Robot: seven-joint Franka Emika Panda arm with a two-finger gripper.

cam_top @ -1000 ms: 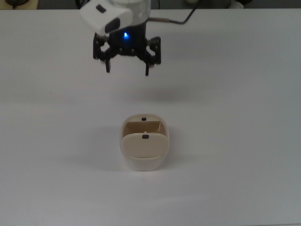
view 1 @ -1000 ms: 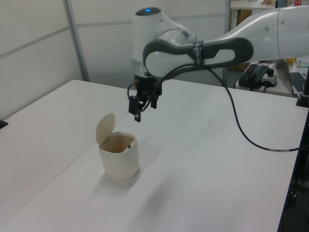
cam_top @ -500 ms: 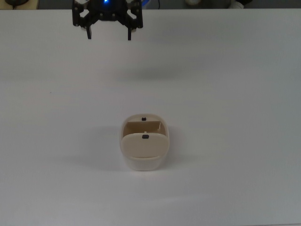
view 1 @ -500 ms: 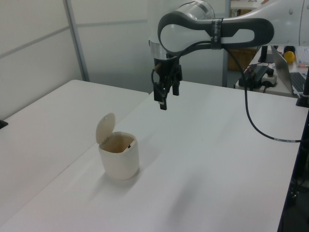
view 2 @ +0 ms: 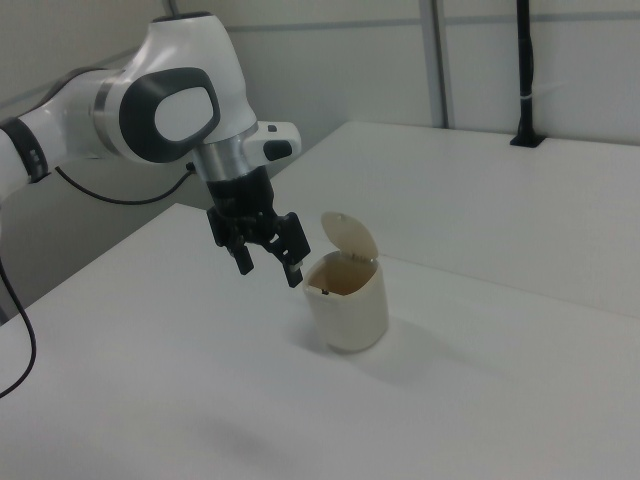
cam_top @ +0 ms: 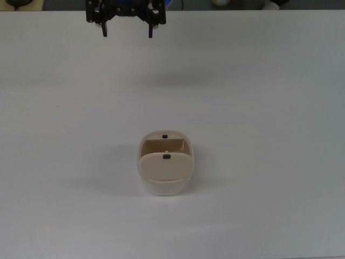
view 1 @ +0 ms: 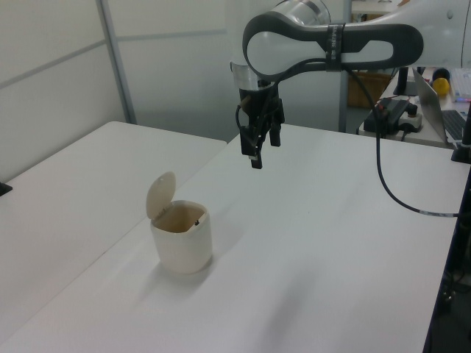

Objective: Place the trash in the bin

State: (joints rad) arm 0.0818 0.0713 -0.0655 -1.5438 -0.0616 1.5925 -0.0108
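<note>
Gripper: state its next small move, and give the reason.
Probably a small retreat upward, then stop. The black two-finger gripper hangs with jaws open and empty, well off from the small cream plastic bin, whose flap lid stands tipped up. No paper wad shows on the white table in any view, so nothing seems left to pick.

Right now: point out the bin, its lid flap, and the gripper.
bin (view 1: 182, 246): left view, front wall.
lid flap (view 1: 160, 194): left view, centre of the raised flap.
gripper (cam_top: 127, 31): top view, midway between the fingertips.
</note>
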